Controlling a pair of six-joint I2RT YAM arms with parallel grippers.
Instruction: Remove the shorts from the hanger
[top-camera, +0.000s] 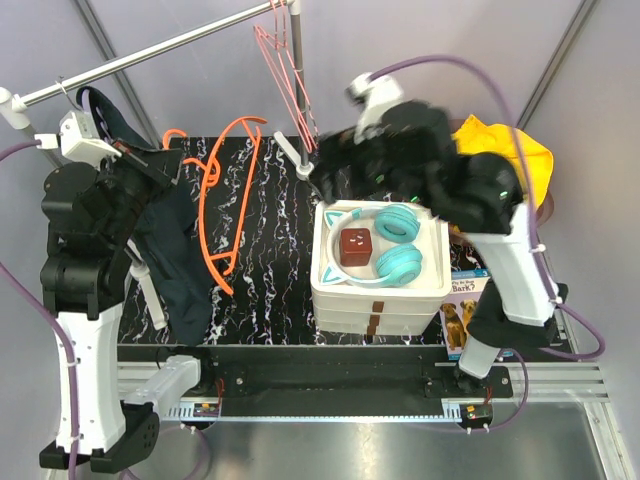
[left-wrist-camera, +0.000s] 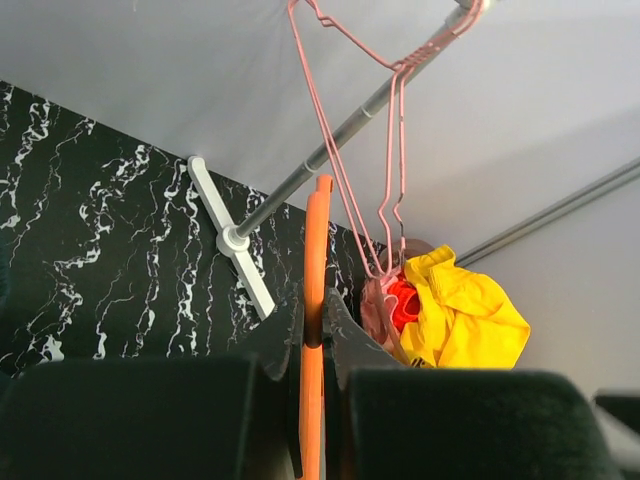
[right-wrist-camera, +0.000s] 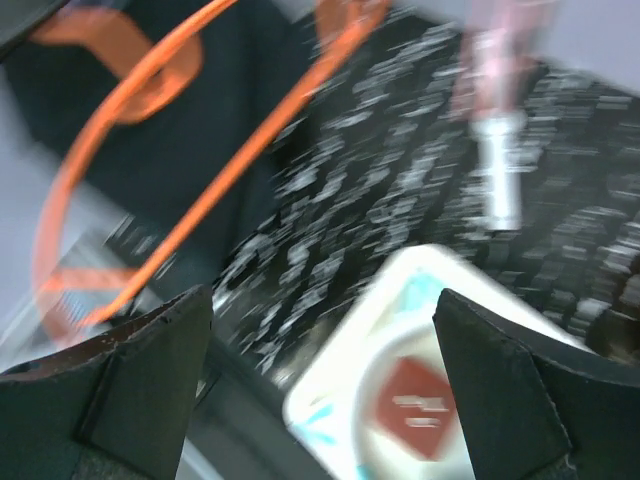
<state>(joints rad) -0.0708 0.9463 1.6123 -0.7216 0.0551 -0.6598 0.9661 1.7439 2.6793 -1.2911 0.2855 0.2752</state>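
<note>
Dark navy shorts (top-camera: 182, 262) drape from the metal rod down onto the black marbled table (top-camera: 270, 260), at the left. My left gripper (left-wrist-camera: 312, 300) is shut on a bar of the orange hanger (left-wrist-camera: 316, 240), which runs straight up between its fingers. From above, the left gripper (top-camera: 160, 165) sits at the top of the shorts. My right gripper (right-wrist-camera: 322, 300) is open and empty, blurred by motion, above the table between the hanger (right-wrist-camera: 200, 150) and the white box (right-wrist-camera: 400, 380). The shorts (right-wrist-camera: 210, 110) show dark behind the hanger in the right wrist view.
A white stacked box (top-camera: 432, 280) carries teal headphones (top-camera: 398, 245) and a red-brown cube (top-camera: 354, 246). A metal rod (top-camera: 160, 50) with pink hangers (top-camera: 285, 60) crosses overhead on a post (top-camera: 296, 60). Yellow cloth (top-camera: 505, 150) lies at the back right. A book (top-camera: 462, 318) lies beside the box.
</note>
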